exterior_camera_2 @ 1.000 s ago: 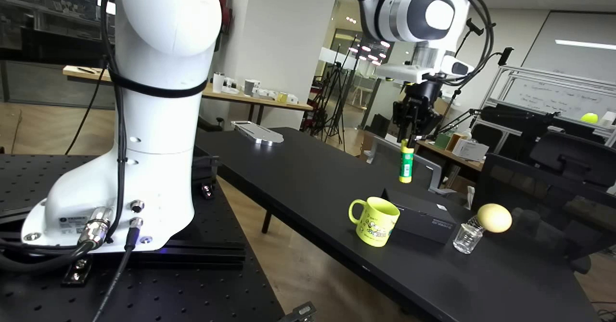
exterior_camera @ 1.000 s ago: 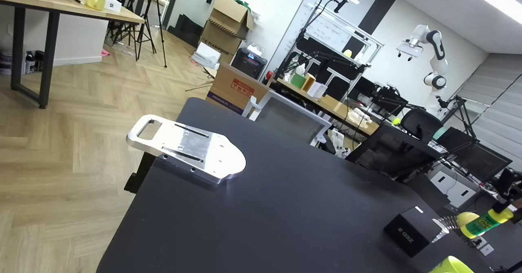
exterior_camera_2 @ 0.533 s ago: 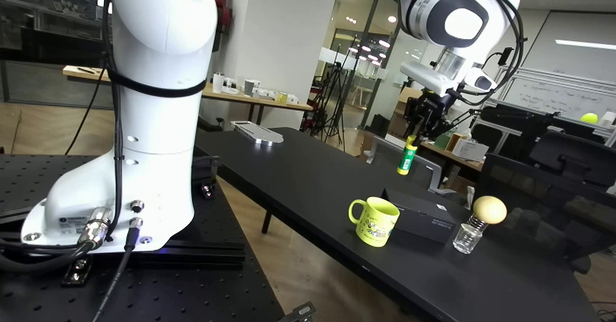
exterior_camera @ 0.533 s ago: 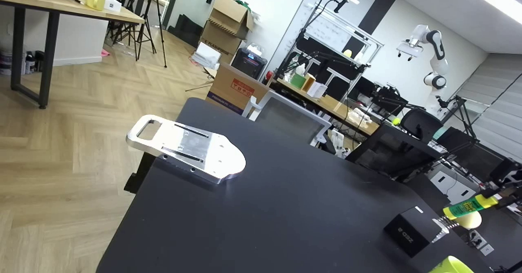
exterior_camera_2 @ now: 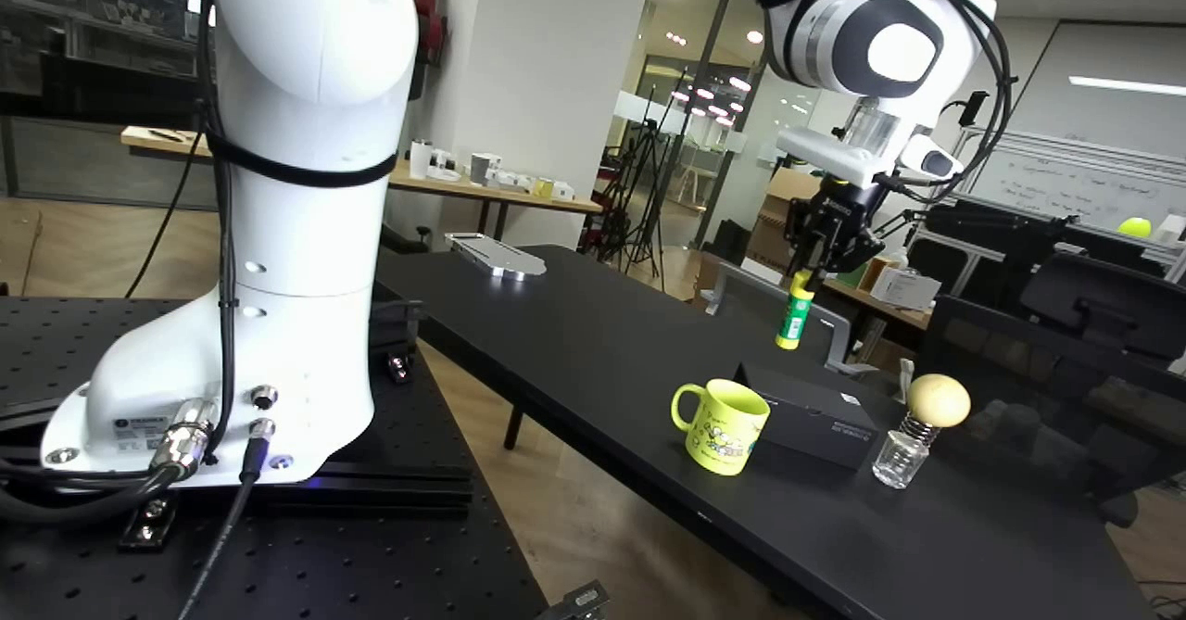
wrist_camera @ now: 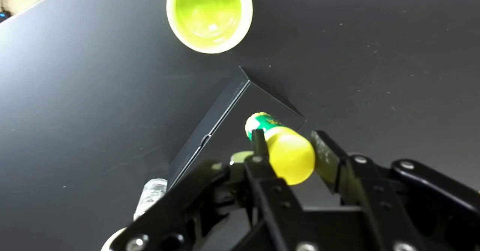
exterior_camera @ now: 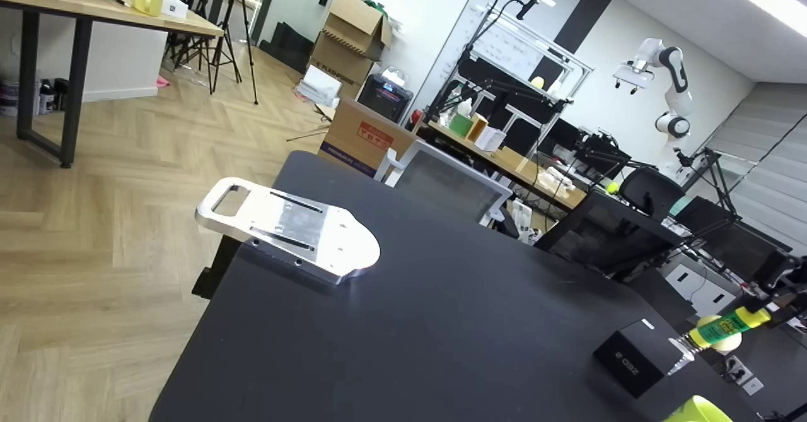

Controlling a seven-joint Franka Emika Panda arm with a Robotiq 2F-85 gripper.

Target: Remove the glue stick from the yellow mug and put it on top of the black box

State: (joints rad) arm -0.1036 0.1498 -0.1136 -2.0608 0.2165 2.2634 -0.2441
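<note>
Our gripper (wrist_camera: pixel 288 144) is closed on the glue stick (exterior_camera_2: pixel 795 315), tilted beneath it; the black box (wrist_camera: pixel 228 136) lies below, the gap hard to judge. We should straighten the stick, lower slowly, release on contact.

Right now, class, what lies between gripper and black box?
The gripped glue stick, then an open gap above the black box, in an exterior view.

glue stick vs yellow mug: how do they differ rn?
The gripper holds the glue stick clear of the table; the yellow mug stands on that table. The glue stick is slim; the yellow mug is much wider. The glue stick has a green label; the yellow mug has printed drawings and a handle. Both are roughly cylindrical and show yellow.
</note>
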